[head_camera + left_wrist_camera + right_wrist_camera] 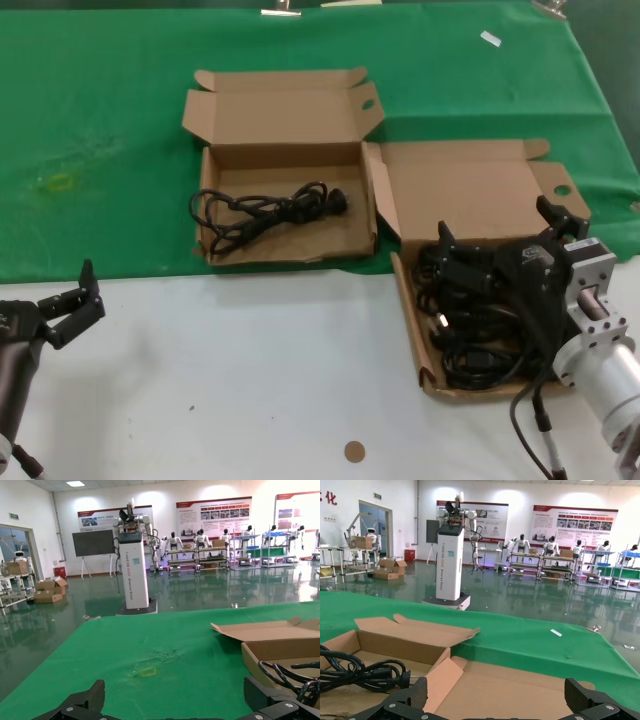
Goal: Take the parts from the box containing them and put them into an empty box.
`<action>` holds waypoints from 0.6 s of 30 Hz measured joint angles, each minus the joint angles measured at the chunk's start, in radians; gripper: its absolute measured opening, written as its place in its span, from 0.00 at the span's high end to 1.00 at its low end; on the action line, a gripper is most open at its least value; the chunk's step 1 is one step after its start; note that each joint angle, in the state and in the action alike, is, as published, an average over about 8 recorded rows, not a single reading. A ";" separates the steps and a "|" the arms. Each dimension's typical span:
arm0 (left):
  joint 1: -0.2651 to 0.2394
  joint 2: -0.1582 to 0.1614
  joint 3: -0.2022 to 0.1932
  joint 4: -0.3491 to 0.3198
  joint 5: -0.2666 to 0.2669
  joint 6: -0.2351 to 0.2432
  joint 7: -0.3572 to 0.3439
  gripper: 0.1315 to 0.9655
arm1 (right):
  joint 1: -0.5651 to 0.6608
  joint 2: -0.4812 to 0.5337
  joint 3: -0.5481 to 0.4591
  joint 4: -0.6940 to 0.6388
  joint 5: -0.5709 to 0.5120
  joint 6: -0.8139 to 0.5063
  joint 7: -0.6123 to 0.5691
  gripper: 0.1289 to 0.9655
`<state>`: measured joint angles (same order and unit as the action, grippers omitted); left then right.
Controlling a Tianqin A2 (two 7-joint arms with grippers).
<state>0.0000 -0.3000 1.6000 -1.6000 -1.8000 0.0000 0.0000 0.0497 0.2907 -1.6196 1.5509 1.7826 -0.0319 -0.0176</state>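
Observation:
The box with the parts [478, 188] lies open at the right, full of several black power cords [478, 330]. My right gripper [497, 225] is open above those cords, with nothing between its fingers; in the right wrist view the gripper [500, 700] faces that box's lid [520, 690]. The other box [285, 135] lies open at centre left and holds one looped cord [270, 210], which also shows in the right wrist view [365, 672]. My left gripper [78, 303] is open and idle at the near left; in the left wrist view the gripper [175, 700] faces the green cloth.
A green cloth [100, 120] covers the far half of the table, with a yellow mark [58, 182] and a white tag [490, 38]. The near half is white table [250, 380] with a small brown disc [354, 452].

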 joint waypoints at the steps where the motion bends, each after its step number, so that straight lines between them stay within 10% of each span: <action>1: 0.000 0.000 0.000 0.000 0.000 0.000 0.000 0.00 | 0.000 0.000 0.000 0.000 0.000 0.000 0.000 0.00; 18: 0.000 0.000 0.000 0.000 0.000 0.000 0.000 0.00 | 0.000 0.000 0.000 0.000 0.000 0.000 0.000 0.00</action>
<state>0.0000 -0.3000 1.6000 -1.6000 -1.8000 0.0000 0.0000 0.0497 0.2907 -1.6196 1.5509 1.7826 -0.0319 -0.0176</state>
